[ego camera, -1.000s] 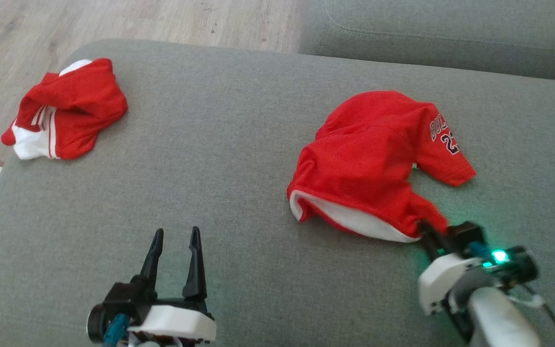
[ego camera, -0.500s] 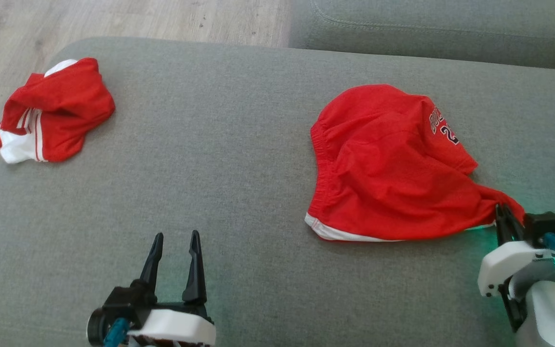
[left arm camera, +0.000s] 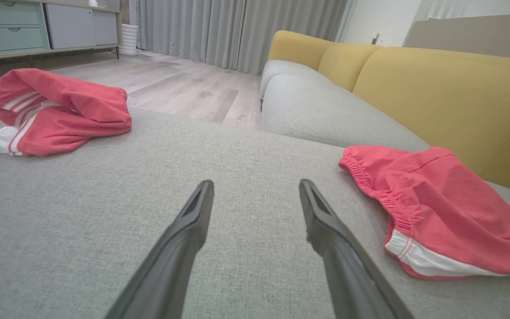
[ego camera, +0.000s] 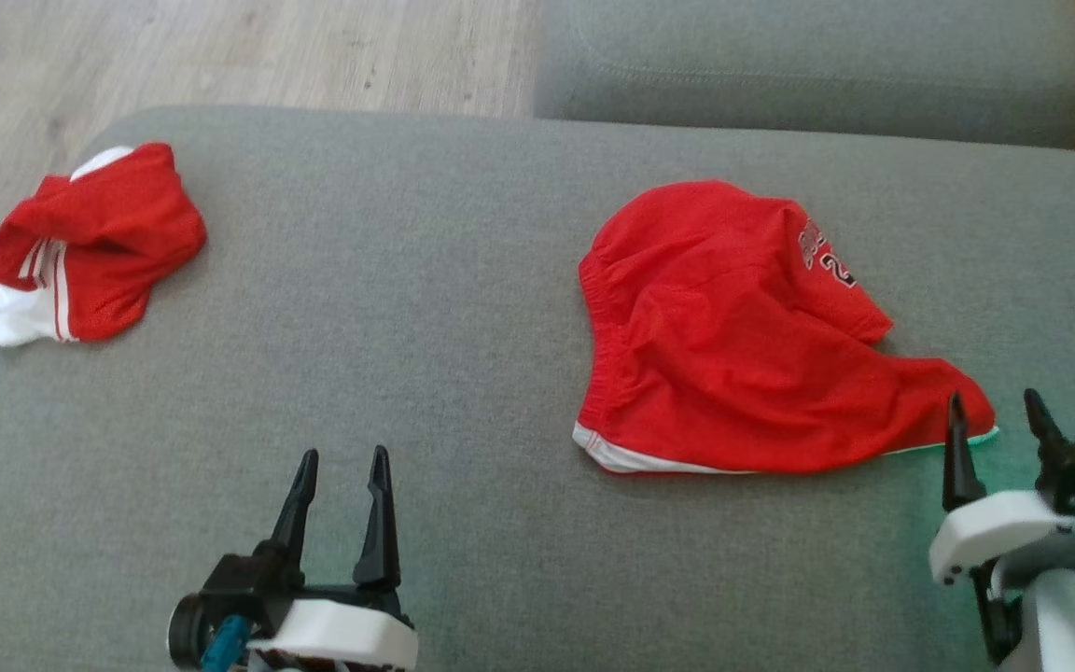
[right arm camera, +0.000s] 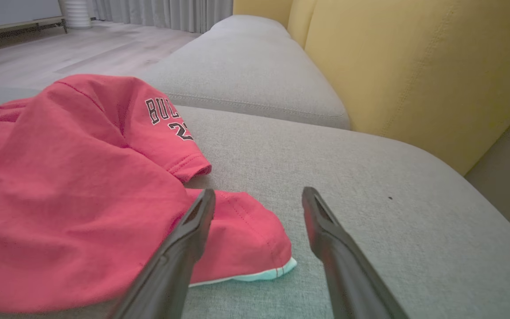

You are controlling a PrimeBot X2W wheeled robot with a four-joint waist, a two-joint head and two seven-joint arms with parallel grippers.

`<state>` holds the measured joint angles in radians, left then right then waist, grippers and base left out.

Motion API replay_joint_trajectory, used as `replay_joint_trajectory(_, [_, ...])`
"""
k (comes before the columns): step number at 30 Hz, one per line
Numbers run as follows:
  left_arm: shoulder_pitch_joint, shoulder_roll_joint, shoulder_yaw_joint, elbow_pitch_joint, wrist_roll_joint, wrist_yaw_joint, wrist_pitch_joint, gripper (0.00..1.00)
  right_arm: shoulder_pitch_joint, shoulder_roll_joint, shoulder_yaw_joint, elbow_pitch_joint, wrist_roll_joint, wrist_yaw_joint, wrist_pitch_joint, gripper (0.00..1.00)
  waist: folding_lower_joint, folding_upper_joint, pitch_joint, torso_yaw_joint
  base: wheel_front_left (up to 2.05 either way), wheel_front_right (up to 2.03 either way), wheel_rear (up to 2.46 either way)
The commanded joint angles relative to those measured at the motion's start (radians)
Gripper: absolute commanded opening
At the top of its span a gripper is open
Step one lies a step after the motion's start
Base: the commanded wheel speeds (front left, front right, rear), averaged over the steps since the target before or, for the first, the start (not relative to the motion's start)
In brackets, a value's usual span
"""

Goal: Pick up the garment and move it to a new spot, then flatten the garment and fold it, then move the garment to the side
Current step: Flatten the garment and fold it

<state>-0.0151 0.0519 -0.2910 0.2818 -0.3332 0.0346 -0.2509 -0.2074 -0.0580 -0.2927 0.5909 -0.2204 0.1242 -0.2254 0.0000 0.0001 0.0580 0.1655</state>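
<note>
Right gripper [ego camera: 993, 403] is standing with its two dark fingers apart, gripping nothing. In the right wrist view, the hem corner of the red shorts [right arm camera: 60, 177] is lying between and just ahead of the fingertips. One finger is overlapping the cloth, though whether it is touching cannot be told.

The shorts are lying loosely spread on the right half of the grey seat cushion [ego camera: 407, 327]. Their elastic waistband is facing the robot's left and a white edge is showing along the near side. A dark print is curving over a fold; it appears to read "BUL" above a "2", the rest being hidden.

Left gripper [ego camera: 343, 455] is hovering near the cushion's front edge with its fingers likewise apart and empty, well apart from the shorts.

A second red-and-white striped garment [ego camera: 80, 243] is lying bunched at the cushion's far left corner. A yellow backrest [right arm camera: 414, 66] is rising behind the seat.
</note>
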Motion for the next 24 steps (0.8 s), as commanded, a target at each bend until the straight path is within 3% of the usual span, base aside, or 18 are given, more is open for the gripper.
replay_joint_trajectory(1, [-0.031,-0.002,0.039,-0.035,0.010,-0.002,-0.011,1.00,0.009,0.004,0.039,-0.062,0.014,0.007,-0.019,1.00,0.0000,-0.0001,-0.015,-0.009,0.00,0.00,0.00])
replay_joint_trajectory(13, [0.007,-0.001,0.054,-0.015,0.002,-0.011,-0.011,1.00,0.142,0.008,0.206,-0.224,0.218,0.007,-0.027,1.00,0.0000,-0.0001,-0.083,-0.038,0.00,0.00,0.00])
replay_joint_trajectory(24, [-0.001,0.001,0.049,0.030,-0.010,-0.008,-0.009,1.00,0.172,0.008,0.310,-0.259,0.266,0.007,-0.010,1.00,0.0000,-0.0001,-0.087,-0.041,0.00,0.00,0.00])
